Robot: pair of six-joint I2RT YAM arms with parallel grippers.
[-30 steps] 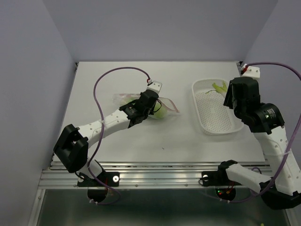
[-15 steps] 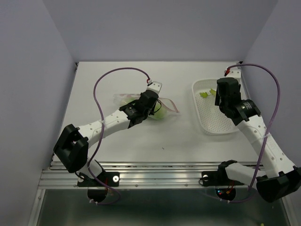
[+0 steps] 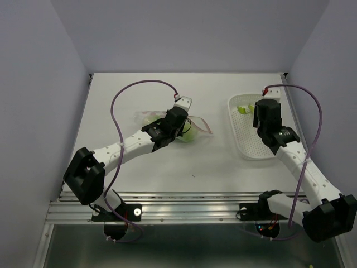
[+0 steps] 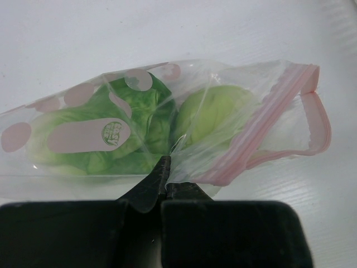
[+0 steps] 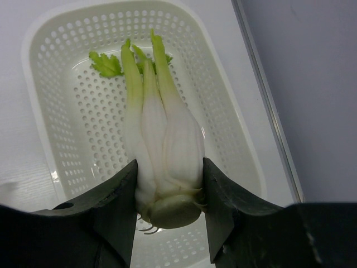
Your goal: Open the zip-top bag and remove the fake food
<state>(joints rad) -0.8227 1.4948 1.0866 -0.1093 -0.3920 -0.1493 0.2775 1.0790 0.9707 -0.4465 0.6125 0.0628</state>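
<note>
The clear zip-top bag (image 4: pixel 262 89) with its pink zipper strip lies on the table and also shows in the top view (image 3: pixel 202 125). Inside it are a pale green lettuce ball (image 4: pixel 215 111) and darker green leaves (image 4: pixel 142 114). My left gripper (image 4: pixel 165 167) is shut on the bag's edge, near the zipper end; it is at the table's middle in the top view (image 3: pixel 181 127). My right gripper (image 5: pixel 170 187) is shut on a fake vegetable (image 5: pixel 164 139) with a white bulb and green stalks. It holds the vegetable above the white basket (image 5: pixel 50 50), its green tips visible in the top view (image 3: pixel 243 109).
The white perforated basket (image 3: pixel 254 152) stands at the right of the table, near the right wall. A small green leaf (image 5: pixel 106 64) of the held vegetable is over its far end. A purple cable loops above the left arm (image 3: pixel 120 100).
My right arm has swung left and lowered over the basket's far end with the vegetable in its grip. The left gripper and the bag have not moved.
</note>
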